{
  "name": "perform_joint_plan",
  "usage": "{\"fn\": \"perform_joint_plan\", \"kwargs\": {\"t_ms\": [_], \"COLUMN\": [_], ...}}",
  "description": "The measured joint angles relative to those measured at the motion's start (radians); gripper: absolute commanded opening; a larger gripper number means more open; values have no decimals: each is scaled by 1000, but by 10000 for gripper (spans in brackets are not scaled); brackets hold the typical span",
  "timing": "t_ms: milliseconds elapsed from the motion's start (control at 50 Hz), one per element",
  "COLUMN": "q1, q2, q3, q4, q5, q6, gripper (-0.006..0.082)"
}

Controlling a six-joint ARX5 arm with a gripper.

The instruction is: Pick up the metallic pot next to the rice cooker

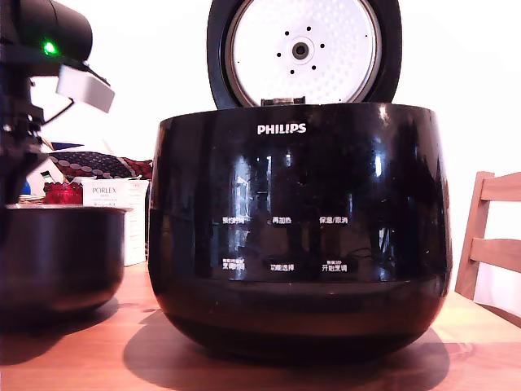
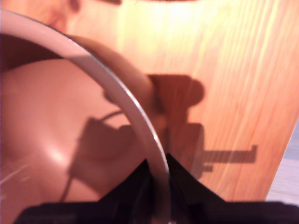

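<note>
The metallic pot (image 1: pixel 61 257) stands on the wooden table (image 1: pixel 89 358) at the exterior view's left, next to the rice cooker (image 1: pixel 301 228), a big glossy black PHILIPS appliance with its lid (image 1: pixel 303 50) raised. My arm (image 1: pixel 37 49) comes down over the pot from above. In the wrist view my gripper (image 2: pixel 158 170) straddles the pot's thin silvery rim (image 2: pixel 117 98). One dark fingertip (image 2: pixel 142 175) is inside the pot and the other is outside, both pressed against the rim. The pot's inside (image 2: pixel 46 121) holds nothing.
Behind the pot are a white PORLEX box (image 1: pixel 122 208), a small red object (image 1: pixel 63 193) and patterned cloth (image 1: pixel 94 163). A wooden chair (image 1: pixel 492 240) stands at the exterior view's right. The table's edge (image 2: pixel 280 172) shows in the wrist view.
</note>
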Motion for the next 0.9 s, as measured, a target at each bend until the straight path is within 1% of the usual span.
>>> {"fn": "perform_joint_plan", "kwargs": {"t_ms": [80, 240, 380, 560, 760, 900], "q1": [0, -7, -27, -87, -161, -184], "q2": [-27, -90, -140, -166, -166, -166], "q3": [0, 2, 30, 132, 249, 286], "q4": [-29, -73, -126, -193, -288, -307], "q5": [3, -42, -53, -56, -111, -142], "q6": [0, 5, 6, 18, 23, 23], "gripper": [-24, -24, -24, -24, -24, -24]}}
